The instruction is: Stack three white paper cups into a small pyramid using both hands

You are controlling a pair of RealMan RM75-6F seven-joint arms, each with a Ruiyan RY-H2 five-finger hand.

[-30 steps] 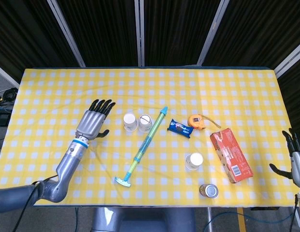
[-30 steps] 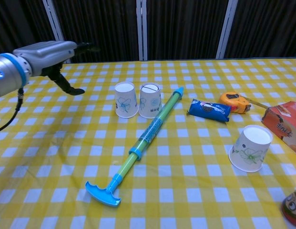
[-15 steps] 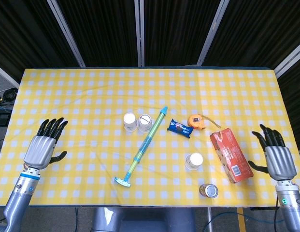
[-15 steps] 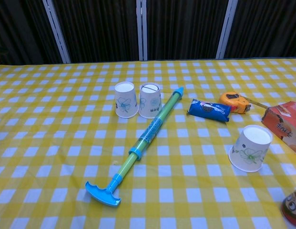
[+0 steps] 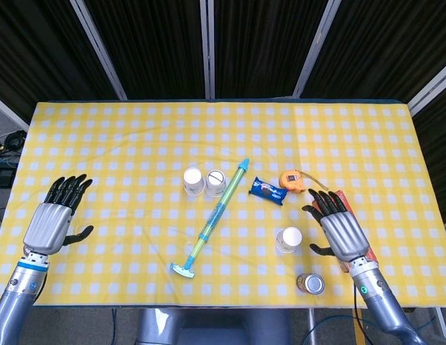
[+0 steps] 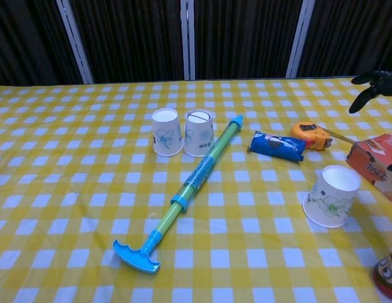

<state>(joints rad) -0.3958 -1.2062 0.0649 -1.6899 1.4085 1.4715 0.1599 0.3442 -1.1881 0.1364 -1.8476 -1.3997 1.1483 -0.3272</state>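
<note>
Two white paper cups stand upside down side by side at mid table: one [image 5: 193,181] [image 6: 166,132] on the left, the other [image 5: 216,182] [image 6: 198,133] touching it on the right. A third cup [image 5: 288,240] [image 6: 332,196] stands upside down at the front right. My right hand [image 5: 340,229] hovers open just right of that third cup, fingers spread, over the red box; only its fingertips [image 6: 363,91] show in the chest view. My left hand [image 5: 54,219] is open at the table's front left, far from the cups.
A long blue-green water pump toy [image 5: 212,218] lies diagonally right of the paired cups. A blue snack packet [image 5: 268,190], an orange tape measure [image 5: 292,180], a red box [image 5: 360,248] and a can [image 5: 310,283] crowd the right side.
My right hand has swung in from the right edge toward the front-right cup. My left hand pulled back from near the paired cups to the front-left edge.
</note>
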